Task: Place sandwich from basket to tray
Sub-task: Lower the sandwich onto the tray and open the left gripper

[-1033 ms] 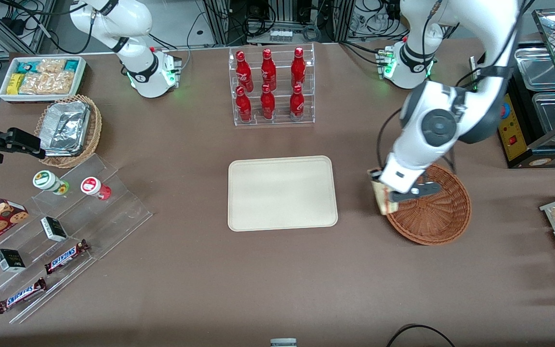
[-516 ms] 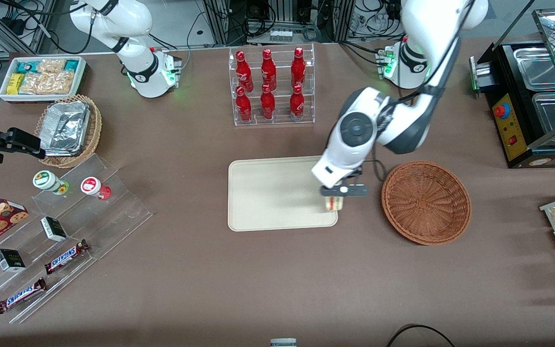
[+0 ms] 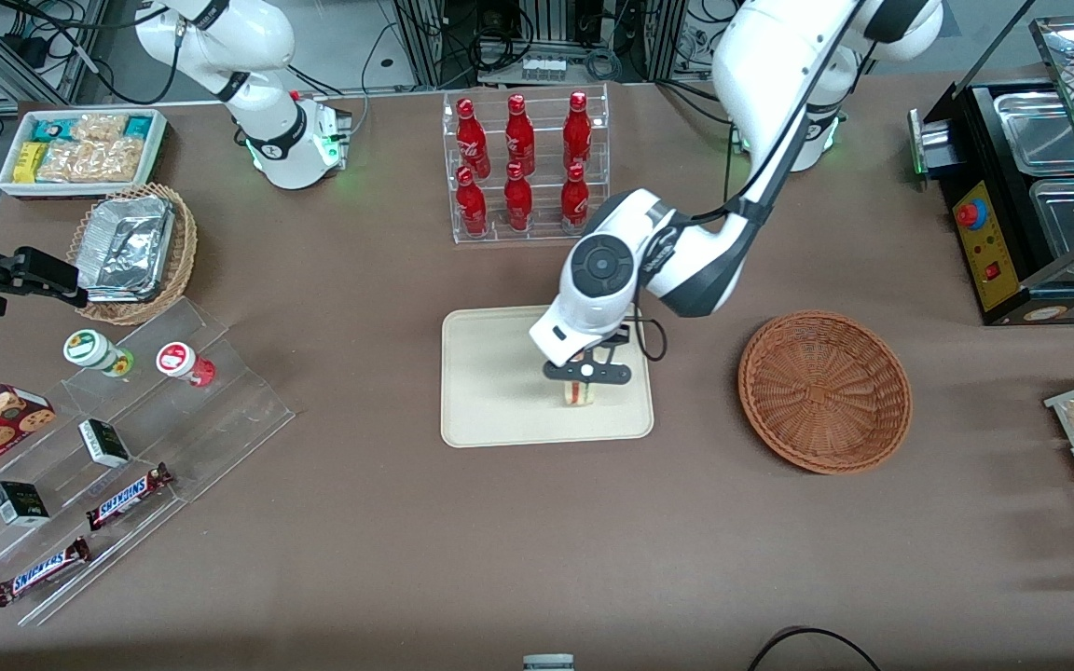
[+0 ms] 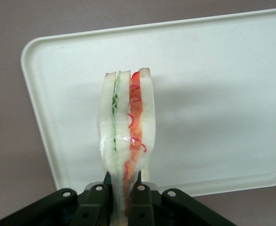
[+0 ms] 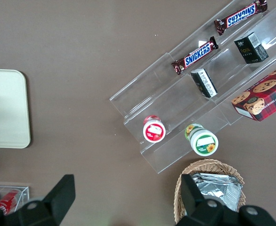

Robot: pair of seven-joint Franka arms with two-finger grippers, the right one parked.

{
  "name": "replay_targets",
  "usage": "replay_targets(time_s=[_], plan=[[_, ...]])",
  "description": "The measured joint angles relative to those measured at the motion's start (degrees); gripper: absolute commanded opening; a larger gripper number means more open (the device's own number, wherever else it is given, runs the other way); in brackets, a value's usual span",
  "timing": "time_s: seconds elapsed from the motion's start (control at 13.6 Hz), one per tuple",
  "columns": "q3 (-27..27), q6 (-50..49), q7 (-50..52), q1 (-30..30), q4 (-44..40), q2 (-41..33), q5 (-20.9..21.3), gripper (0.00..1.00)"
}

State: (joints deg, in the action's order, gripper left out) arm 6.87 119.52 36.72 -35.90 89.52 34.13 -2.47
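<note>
One sandwich [image 4: 126, 136] pinched upright in my claw [image 3: 584, 375] above the tray [image 3: 500, 410], near its basket-side edge; I'd lower gently before releasing, since it could topple.

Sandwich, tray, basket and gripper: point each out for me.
sandwich [image 4: 127, 136]: left wrist view, cut edge.
tray [image 3: 490, 373]: front view, bare floor.
basket [image 3: 824, 391]: front view, woven inside.
gripper [image 3: 584, 375]: front view, between fingertips, above tray.
</note>
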Motion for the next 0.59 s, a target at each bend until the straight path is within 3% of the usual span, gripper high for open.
replay_targets(time_s=[0.59], plan=[[-0.01,4.52,8.82,-2.40,-6.50,7.39,-0.01,0.00]])
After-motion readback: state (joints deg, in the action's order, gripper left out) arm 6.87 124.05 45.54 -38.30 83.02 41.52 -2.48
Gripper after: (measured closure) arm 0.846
